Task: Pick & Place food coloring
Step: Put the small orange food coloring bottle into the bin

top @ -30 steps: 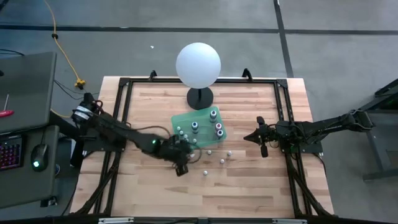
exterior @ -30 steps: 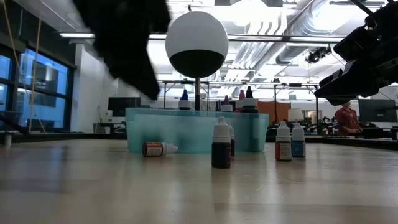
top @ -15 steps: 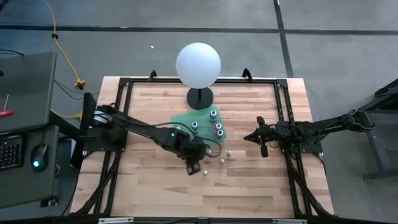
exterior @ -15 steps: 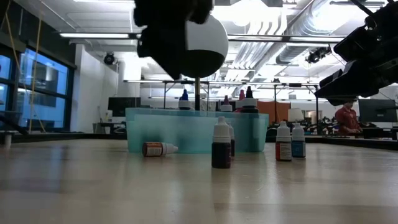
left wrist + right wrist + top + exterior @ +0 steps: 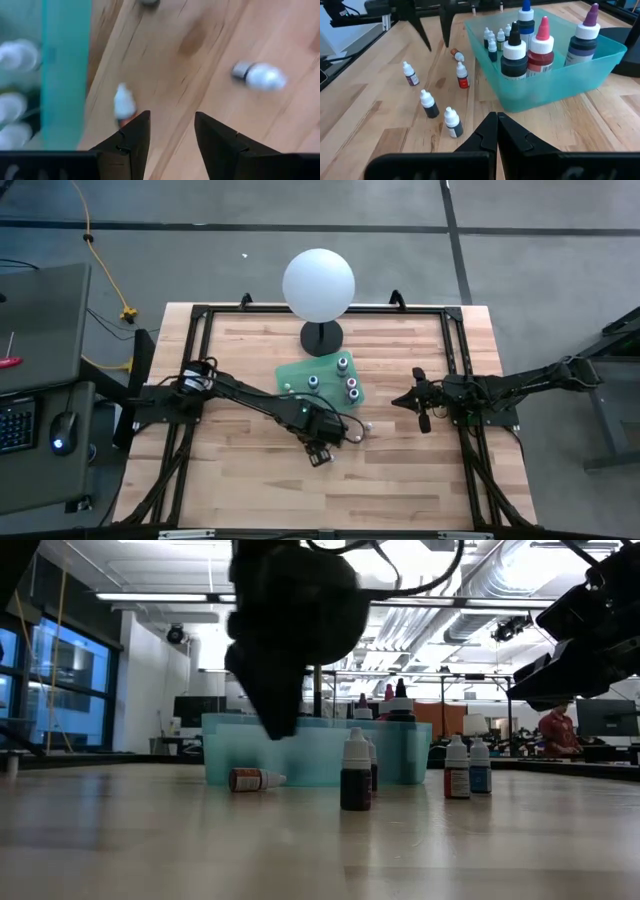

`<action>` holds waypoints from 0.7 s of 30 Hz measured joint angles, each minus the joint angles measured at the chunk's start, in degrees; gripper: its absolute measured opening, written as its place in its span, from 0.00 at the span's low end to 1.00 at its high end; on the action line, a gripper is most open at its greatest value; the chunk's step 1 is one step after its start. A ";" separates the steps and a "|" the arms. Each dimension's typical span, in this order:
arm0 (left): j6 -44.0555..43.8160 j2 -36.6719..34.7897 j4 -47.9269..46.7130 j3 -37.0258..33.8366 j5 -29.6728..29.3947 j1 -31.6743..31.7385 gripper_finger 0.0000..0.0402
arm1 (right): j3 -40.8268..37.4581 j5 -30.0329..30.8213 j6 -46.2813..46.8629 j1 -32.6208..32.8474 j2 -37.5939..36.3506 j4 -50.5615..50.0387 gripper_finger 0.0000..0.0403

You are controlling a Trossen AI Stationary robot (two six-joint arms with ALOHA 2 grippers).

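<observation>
Plastic: the food coloring bottles (image 5: 428, 104) look like small, light, smooth squeeze bottles, so I judge them easy to lift but quick to tip or roll.
Where they are: five lie loose on the wooden counter (image 5: 240, 480) just beside the teal tray (image 5: 555, 85); four stand upright, and one bottle on its side (image 5: 456, 54) lies nearest the tray. More bottles stand inside the tray.
Grip: best taken across the squat body below the cap, I think; the cap is narrower and likely slippery.
Left hand (image 5: 169, 131): released, fingers spread with nothing between them, hovering over the loose bottles, an upright one (image 5: 123, 102) just ahead of it.
Right hand (image 5: 497, 131): clenched on nothing, waiting near the counter's right side.
Room: bare wood lies open in front of the bottles; the tray wall and the neighbouring bottles crowd the other side, so a descent could knock one over.
Edges: the black frame (image 5: 200, 320) rings the counter, well apart from the bottles.
</observation>
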 joint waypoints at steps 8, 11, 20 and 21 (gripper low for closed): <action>-1.44 0.41 -1.33 0.00 -4.84 0.06 0.38 | 0.01 -0.01 0.00 -0.01 0.74 0.01 0.01; -1.37 0.39 -1.81 0.00 -5.55 0.13 0.38 | 0.01 -0.02 0.00 0.00 0.81 0.02 0.01; -1.31 1.90 -2.42 0.09 -6.72 1.18 0.38 | -0.01 0.00 0.00 -0.01 0.82 0.24 0.01; -1.20 2.19 -2.81 -0.03 -6.96 1.24 0.38 | 0.01 -0.02 0.00 0.00 0.82 0.24 0.01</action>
